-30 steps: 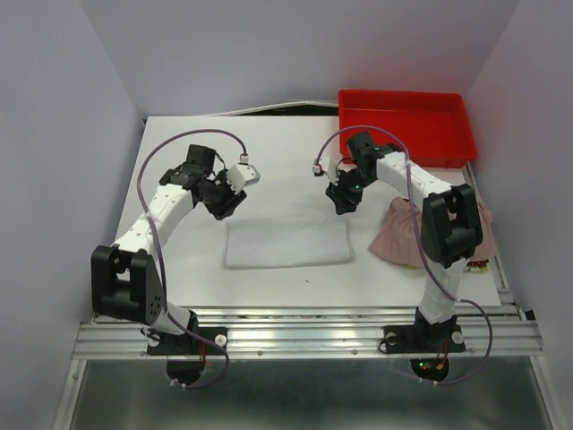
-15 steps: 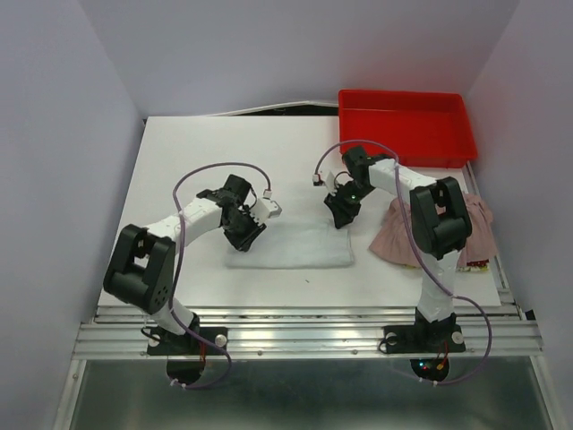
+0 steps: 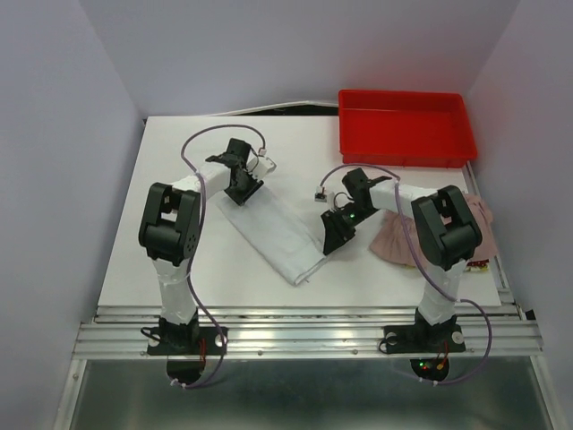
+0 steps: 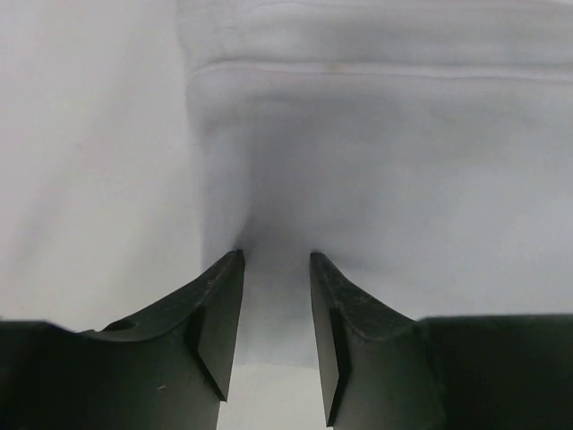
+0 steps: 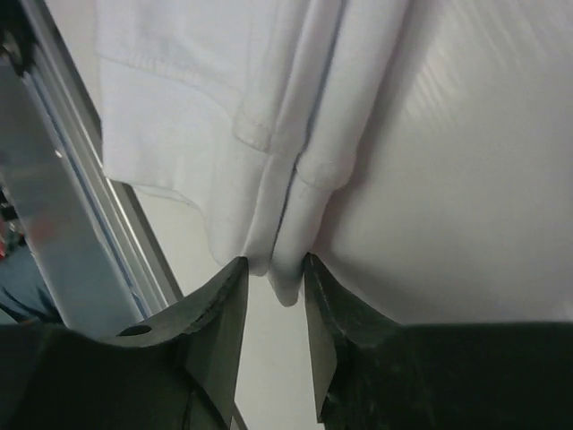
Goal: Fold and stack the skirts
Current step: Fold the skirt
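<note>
Left gripper (image 3: pixel 240 185) and right gripper (image 3: pixel 332 236) are both open at the white skirt (image 3: pixel 277 235); its long axis runs diagonally, upper left to lower centre.

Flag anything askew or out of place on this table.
The white skirt lies diagonal, between the left gripper and right gripper, bunched at the right one. The pink skirt sits crumpled at the right edge of the table.
</note>
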